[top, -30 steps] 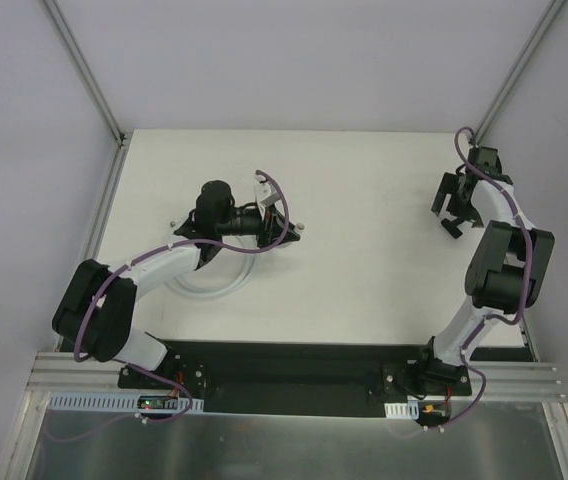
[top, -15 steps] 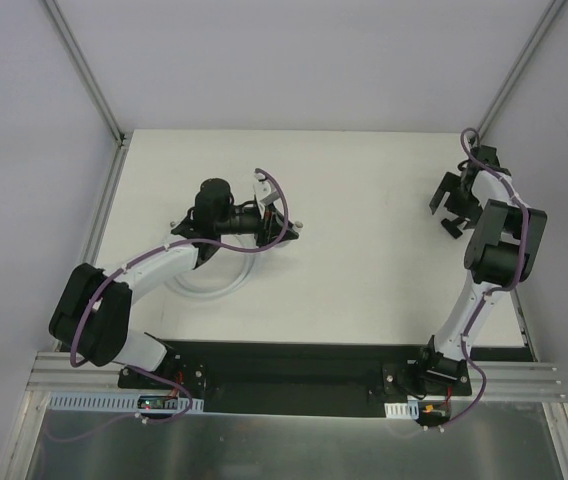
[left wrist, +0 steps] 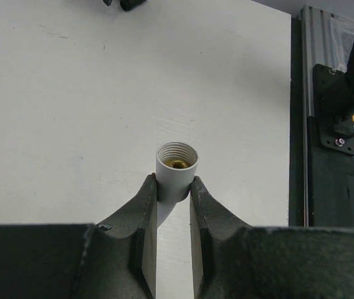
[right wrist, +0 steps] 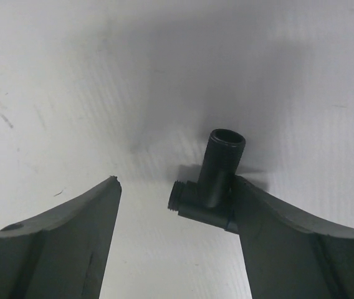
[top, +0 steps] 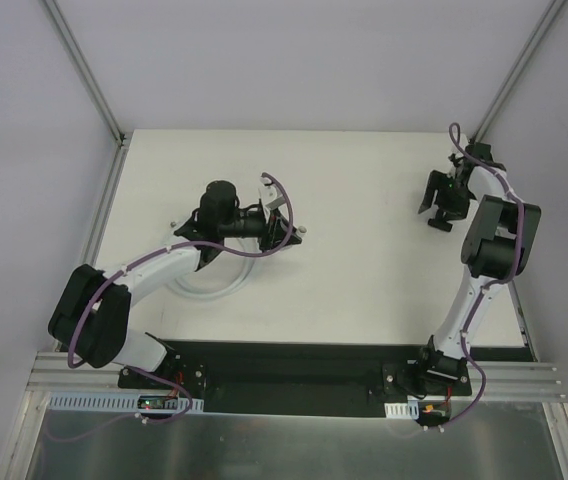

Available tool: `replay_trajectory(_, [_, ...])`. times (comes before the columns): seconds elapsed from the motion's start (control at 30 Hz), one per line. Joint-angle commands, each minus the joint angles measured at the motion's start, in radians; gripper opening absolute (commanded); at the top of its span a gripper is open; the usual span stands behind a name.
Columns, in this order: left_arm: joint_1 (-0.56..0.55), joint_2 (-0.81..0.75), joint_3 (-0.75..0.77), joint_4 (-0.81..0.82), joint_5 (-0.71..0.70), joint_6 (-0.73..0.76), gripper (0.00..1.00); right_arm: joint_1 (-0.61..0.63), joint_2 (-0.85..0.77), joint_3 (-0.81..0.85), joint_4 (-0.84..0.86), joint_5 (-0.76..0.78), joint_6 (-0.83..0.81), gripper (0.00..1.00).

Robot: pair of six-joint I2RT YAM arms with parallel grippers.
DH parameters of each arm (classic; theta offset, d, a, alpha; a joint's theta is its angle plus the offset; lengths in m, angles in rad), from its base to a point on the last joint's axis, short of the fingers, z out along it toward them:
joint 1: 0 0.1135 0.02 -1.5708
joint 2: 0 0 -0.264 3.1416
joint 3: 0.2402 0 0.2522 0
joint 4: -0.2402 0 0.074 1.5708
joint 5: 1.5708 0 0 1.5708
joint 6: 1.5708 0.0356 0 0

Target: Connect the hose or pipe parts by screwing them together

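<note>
My left gripper [left wrist: 175,187] is shut on the end fitting [left wrist: 177,167] of the white hose, a pale threaded collar with brass inside, its mouth open to my wrist camera. In the top view the left gripper [top: 292,232] sits at mid table and the hose [top: 214,293] loops on the table beside the left arm. The black T-shaped connector [right wrist: 211,187] lies on the table between the fingers of my right gripper [right wrist: 176,184]. It touches the right finger, the left finger stands apart from it, and the jaws are open. That gripper [top: 434,212] hangs at the far right.
An aluminium rail [left wrist: 308,93] and the black base plate [top: 284,370] run along the table's near edge. Metal frame posts [top: 84,70] rise at the back corners. The right arm's elbow [top: 499,235] stands close to the table's right edge.
The right gripper has shifted left and toward the back, and its jaws have narrowed around the connector. The left gripper, still holding the fitting, has edged slightly right.
</note>
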Motion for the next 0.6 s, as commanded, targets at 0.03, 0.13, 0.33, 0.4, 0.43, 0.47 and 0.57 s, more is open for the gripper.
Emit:
replay_trajectory(0.03, [-0.029, -0.062, 0.037, -0.048, -0.014, 0.038, 0.0, 0.116, -0.004, 0.034, -0.051, -0.129, -0.174, 0.74])
replay_trajectory(0.13, [-0.04, -0.069, 0.04, -0.062, -0.018, 0.054, 0.0, 0.185, -0.017, 0.026, -0.096, -0.1, -0.25, 0.71])
replay_trajectory(0.33, [-0.054, -0.085, 0.045, -0.079, -0.026, 0.066, 0.0, 0.26, -0.126, -0.086, -0.126, -0.246, -0.37, 0.7])
replay_trajectory(0.4, [-0.057, -0.091, 0.045, -0.082, -0.027, 0.067, 0.0, 0.284, -0.174, -0.119, -0.138, -0.229, -0.392, 0.72])
replay_trajectory(0.43, [-0.059, -0.091, 0.045, -0.085, -0.026, 0.067, 0.0, 0.298, -0.189, -0.126, -0.144, -0.212, -0.39, 0.73])
replay_trajectory(0.47, [-0.062, -0.095, 0.045, -0.085, -0.029, 0.07, 0.0, 0.3, -0.216, -0.129, -0.146, -0.2, -0.381, 0.73])
replay_trajectory(0.57, [-0.068, -0.1, 0.043, -0.089, -0.032, 0.075, 0.0, 0.298, -0.287, -0.146, -0.124, -0.18, -0.296, 0.77])
